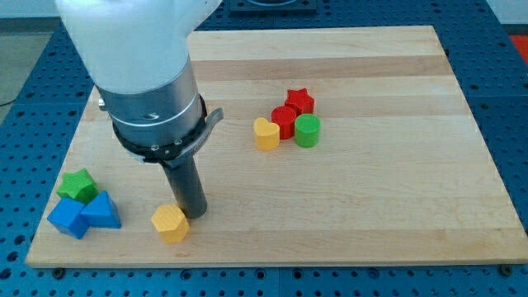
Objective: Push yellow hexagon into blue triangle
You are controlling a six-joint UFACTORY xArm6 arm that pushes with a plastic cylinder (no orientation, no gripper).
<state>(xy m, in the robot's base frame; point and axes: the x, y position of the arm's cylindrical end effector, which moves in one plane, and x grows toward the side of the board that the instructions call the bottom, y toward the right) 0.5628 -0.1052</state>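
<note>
Right now my tip [196, 214] touches the small yellow hexagon block's [170, 223] right edge, near the wooden surface's [371, 206] front-left; no claw fitted. Light, rigid, probably slippery: shove centrally leftward toward the blue triangle block [102, 211].

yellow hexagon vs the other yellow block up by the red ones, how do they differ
The yellow hexagon has flat six-sided faces; the yellow heart-like block has a notched, rounded outline.
The hexagon sits alone near the view's bottom, with my tip right beside it on the view's right; the heart-like block touches a red block in the cluster mid-board.
The hexagon lies closer to the blue triangle.
Both are the same yellow and similar in size.
</note>
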